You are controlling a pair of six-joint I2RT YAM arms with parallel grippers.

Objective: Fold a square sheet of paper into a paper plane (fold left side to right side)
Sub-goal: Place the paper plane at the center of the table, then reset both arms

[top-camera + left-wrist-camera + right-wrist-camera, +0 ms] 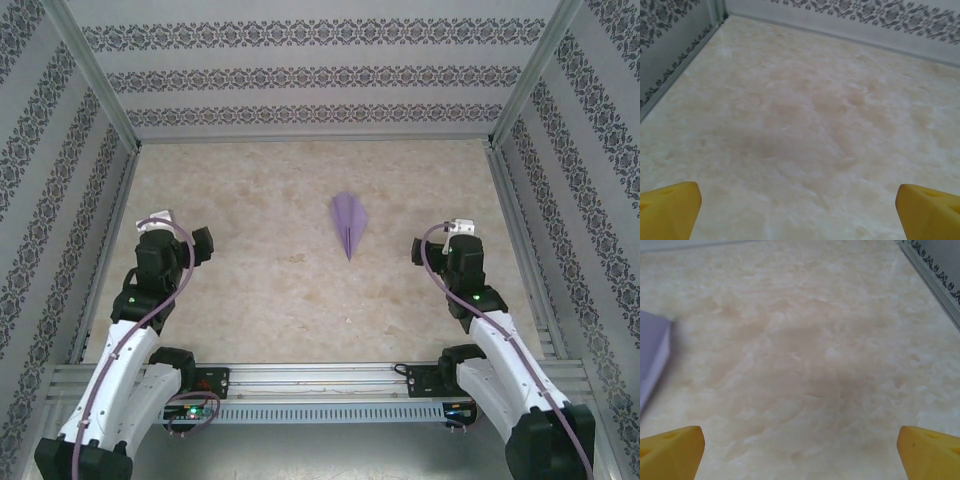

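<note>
Both grippers stand with their jaws spread wide and nothing between them. In the left wrist view the left gripper hangs over bare table, its yellow fingertips in the lower corners of the picture. The right gripper hovers the same way, with a yellow pad at each lower corner.

From above, the paper plane lies flat on the marbled beige table, about midway between the left and right edges and slightly nearer the far edge than the near one. It is a slim lilac dart with a centre crease, its nose pointing toward the near edge. It lies between the two arms, well apart from both. The right wrist camera catches one lilac wing at the left border of its picture.

The left arm sits close to the table's left edge, the right arm close to the right edge. A green light glows on the left arm and another on the right. Grey ornamental bands run along the white walls; they are pattern, not lettering.
</note>
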